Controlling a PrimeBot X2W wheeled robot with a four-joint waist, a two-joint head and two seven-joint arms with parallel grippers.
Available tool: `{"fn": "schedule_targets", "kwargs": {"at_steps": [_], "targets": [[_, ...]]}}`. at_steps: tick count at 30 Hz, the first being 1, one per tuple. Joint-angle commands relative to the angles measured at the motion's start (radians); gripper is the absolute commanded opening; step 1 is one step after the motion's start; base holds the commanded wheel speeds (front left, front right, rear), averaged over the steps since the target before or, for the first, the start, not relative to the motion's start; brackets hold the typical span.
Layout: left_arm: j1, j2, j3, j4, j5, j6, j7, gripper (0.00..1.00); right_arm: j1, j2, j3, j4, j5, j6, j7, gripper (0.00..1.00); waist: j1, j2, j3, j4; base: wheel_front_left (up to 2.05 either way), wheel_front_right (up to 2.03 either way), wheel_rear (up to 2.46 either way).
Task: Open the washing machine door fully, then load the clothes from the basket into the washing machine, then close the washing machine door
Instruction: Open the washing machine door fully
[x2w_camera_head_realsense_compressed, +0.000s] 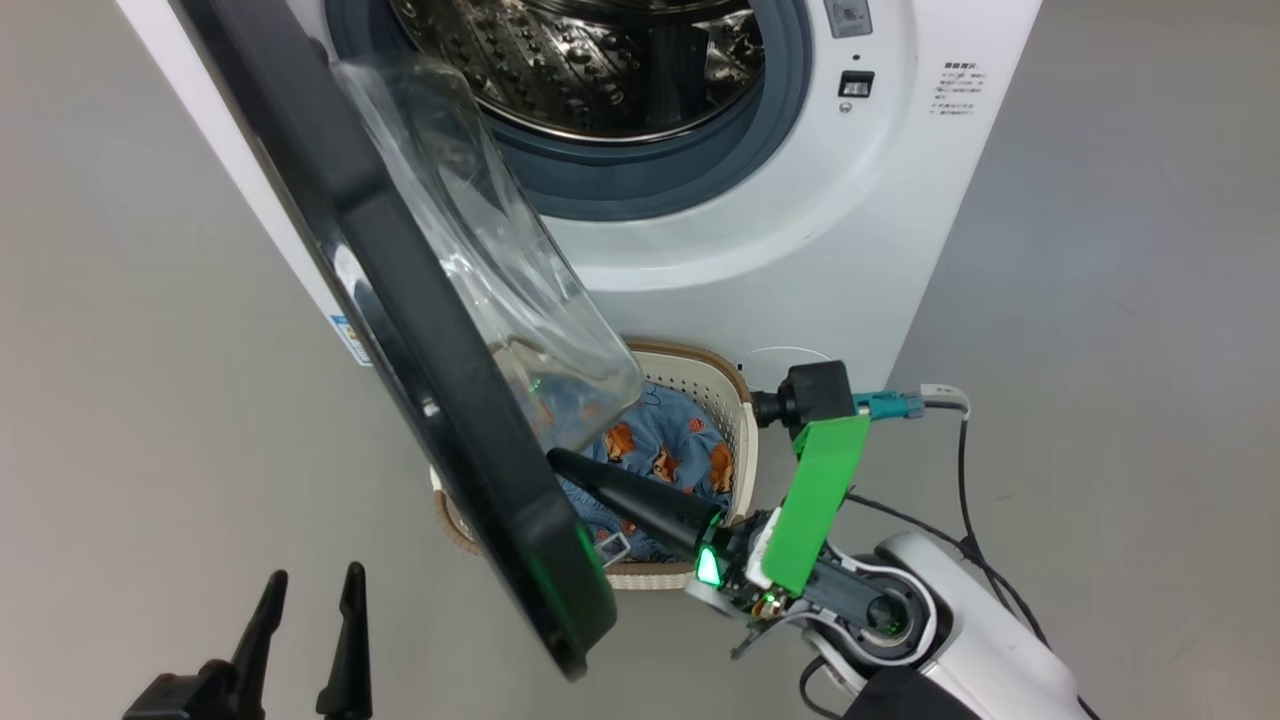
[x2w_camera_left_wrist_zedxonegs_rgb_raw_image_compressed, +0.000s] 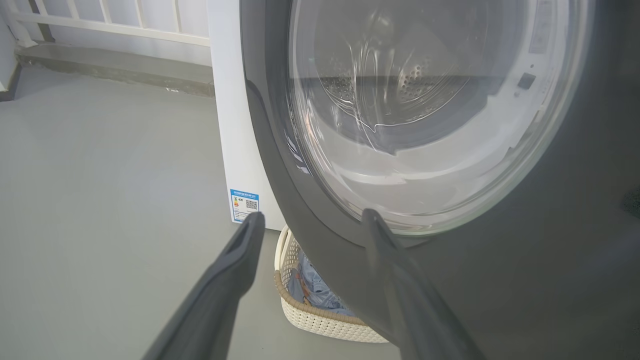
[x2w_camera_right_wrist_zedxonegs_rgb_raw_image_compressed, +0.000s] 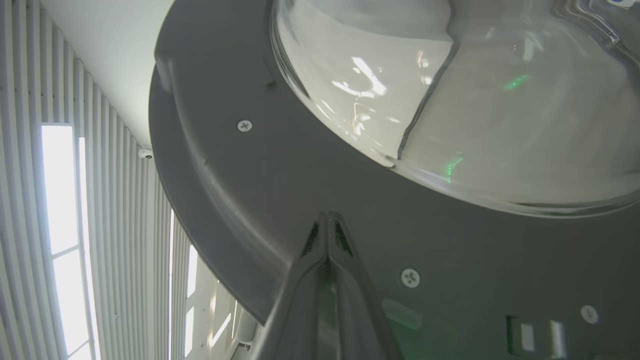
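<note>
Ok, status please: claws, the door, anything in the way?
Left claw open, empty. Right claw shut, tips at inner face of washing machine door. Door partly open, overhanging basket of clothes.

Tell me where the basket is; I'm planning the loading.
In the head view, the basket sits on the floor before the washing machine, lower centre, partly hidden behind the open door.
</note>
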Motion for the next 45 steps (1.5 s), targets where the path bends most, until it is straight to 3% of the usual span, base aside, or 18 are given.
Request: {"fn": "schedule_targets", "kwargs": {"at_steps": [1, 10, 17, 18, 19, 23, 24, 26, 29, 32, 36, 45], "targets": [[-0.008, 0.016, 0.029, -0.025, -0.009, 0.005, -0.006, 1.0, 0.007, 0.032, 0.04, -0.02, 0.005, 0.002, -0.016, 0.0, 0.0, 0.0, -0.005, 0.005, 0.0, 0.0, 0.0], [0.0, 0.016, 0.028, -0.017, -0.009, 0.003, -0.006, 1.0, 0.007, 0.032, 0.102, -0.004, 0.027, 0.002, -0.077, 0.0, 0.0, 0.0, -0.039, 0.01, 0.0, 0.0, 0.0], [0.01, 0.016, 0.043, -0.018, -0.003, 0.001, -0.006, 1.0, 0.015, 0.032, 0.086, -0.012, -0.024, 0.002, -0.15, 0.0, 0.0, 0.0, -0.063, -0.015, 0.0, 0.0, 0.0], [0.01, 0.016, 0.047, -0.017, -0.002, 0.0, -0.006, 1.0, 0.016, 0.032, 0.082, -0.016, -0.043, 0.002, -0.16, 0.09, 0.0, 0.0, -0.065, -0.019, 0.0, 0.0, 0.0], [0.01, 0.016, 0.052, -0.017, -0.001, 0.0, -0.006, 1.0, 0.018, 0.032, 0.079, -0.021, -0.067, 0.002, -0.171, 0.27, 0.0, 0.0, -0.068, -0.025, 0.0, 0.0, 0.0], [0.012, 0.016, 0.064, -0.015, 0.007, -0.004, -0.006, 1.0, 0.037, 0.004, 0.059, -0.058, -0.185, 0.002, -0.237, 0.51, 0.0, 0.0, -0.088, -0.038, 0.0, 0.0, 0.0], [0.013, 0.016, 0.066, -0.014, 0.01, -0.005, -0.006, 1.0, 0.047, -0.012, 0.058, -0.07, -0.216, 0.002, -0.268, 0.74, 0.0, 0.0, -0.092, -0.04, 0.0, 0.0, 0.0], [0.017, 0.016, 0.073, -0.011, 0.014, -0.006, -0.006, 1.0, 0.067, -0.05, 0.055, -0.091, -0.274, 0.002, -0.348, 1.0, 0.0, 0.0, -0.105, -0.048, 0.0, 0.0, 0.0], [0.026, 0.016, 0.086, -0.01, 0.021, -0.007, -0.006, 1.0, 0.088, -0.123, 0.078, -0.096, -0.38, 0.002, -0.504, 1.0, 0.0, 0.0, -0.121, -0.062, 0.0, 0.0, 0.0], [0.031, 0.016, 0.102, -0.004, 0.026, -0.014, -0.006, 1.0, 0.119, -0.183, 0.079, -0.083, -0.413, 0.002, -0.656, 1.0, 0.0, 0.0, -0.133, -0.074, 0.0, 0.0, 0.0], [0.036, 0.016, 0.13, -0.004, 0.038, -0.028, -0.006, 1.0, 0.15, -0.264, 0.055, -0.044, -0.503, 0.002, -0.724, 1.0, 0.0, 0.0, -0.143, -0.1, 0.0, 0.0, 0.0], [0.052, 0.016, 0.178, -0.002, 0.052, -0.048, -0.006, 1.0, 0.32, -0.228, -0.272, -0.063, -0.839, 0.002, -0.729, 1.0, 0.0, 0.0, -0.158, -0.15, 0.0, 0.0, 0.0]]}}
